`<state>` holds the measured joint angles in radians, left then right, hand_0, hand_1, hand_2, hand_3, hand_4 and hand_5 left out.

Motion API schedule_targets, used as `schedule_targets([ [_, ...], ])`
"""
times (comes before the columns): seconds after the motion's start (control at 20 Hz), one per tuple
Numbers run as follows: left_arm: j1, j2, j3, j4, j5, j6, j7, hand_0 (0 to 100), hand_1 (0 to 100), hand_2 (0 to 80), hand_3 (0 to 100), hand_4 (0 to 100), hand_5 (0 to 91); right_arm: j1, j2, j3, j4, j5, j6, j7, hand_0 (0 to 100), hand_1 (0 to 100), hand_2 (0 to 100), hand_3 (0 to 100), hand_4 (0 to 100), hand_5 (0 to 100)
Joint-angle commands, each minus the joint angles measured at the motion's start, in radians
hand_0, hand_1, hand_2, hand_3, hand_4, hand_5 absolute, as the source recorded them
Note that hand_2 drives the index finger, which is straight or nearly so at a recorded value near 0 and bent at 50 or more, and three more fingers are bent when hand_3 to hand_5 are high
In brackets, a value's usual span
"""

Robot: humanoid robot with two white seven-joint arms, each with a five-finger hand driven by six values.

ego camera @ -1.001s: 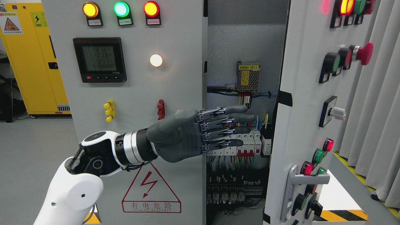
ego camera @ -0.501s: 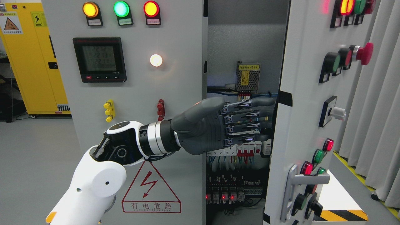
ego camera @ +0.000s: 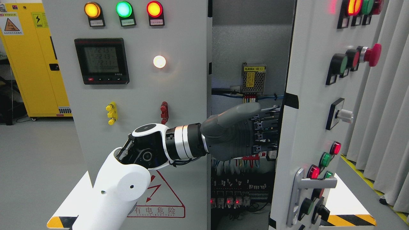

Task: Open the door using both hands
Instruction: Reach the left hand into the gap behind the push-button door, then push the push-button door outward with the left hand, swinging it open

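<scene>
Standing ajar at the right, the door (ego camera: pixel 314 105) leaves a gap onto the wiring. The left robot hand (ego camera: pixel 243 132) reaches into that gap, fingers extended behind the door's edge, gripping nothing visibly. Next, likely, it pushes the door outward. The right arm is unseen.

The left hand (ego camera: pixel 238 134) reaches behind the open door (ego camera: pixel 306 95), so the door's edge hides its fingertips and I can't tell whether they press or hook it. The door runs off the top and bottom of the picture. The meter (ego camera: pixel 101 60) left of the door shows digits too faint to read. Below the hand, the breakers (ego camera: pixel 228 191) sit in shadow.
</scene>
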<state>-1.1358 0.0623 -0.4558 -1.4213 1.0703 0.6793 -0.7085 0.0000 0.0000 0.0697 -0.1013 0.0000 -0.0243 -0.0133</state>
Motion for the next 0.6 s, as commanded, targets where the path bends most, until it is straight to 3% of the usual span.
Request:
schedule_targets([
  [0.0, -0.013, -0.099, -0.023, -0.017, -0.024, -0.001, 0.012, 12, 56, 0.0, 0, 0, 0.0, 0.032, 0.006, -0.001, 0.0, -0.026, 0.0, -0.001, 0, 50, 4, 0, 0, 0],
  [0.2, -0.013, -0.108, -0.023, -0.062, -0.026, 0.003, 0.015, 12, 56, 0.0, 0, 0, 0.0, 0.032, 0.008, -0.001, 0.0, -0.028, 0.0, -0.001, 0, 50, 4, 0, 0, 0],
  [0.35, -0.01, -0.131, -0.026, -0.091, -0.024, 0.014, 0.076, 12, 56, 0.0, 0, 0, 0.0, 0.032, 0.006, -0.001, 0.0, -0.028, 0.0, -0.001, 0, 50, 4, 0, 0, 0],
  [0.55, -0.009, -0.173, -0.029, -0.096, -0.024, 0.019, 0.086, 12, 56, 0.0, 0, 0, 0.0, 0.034, 0.006, -0.002, 0.0, -0.028, 0.0, -0.001, 0, 50, 4, 0, 0, 0],
])
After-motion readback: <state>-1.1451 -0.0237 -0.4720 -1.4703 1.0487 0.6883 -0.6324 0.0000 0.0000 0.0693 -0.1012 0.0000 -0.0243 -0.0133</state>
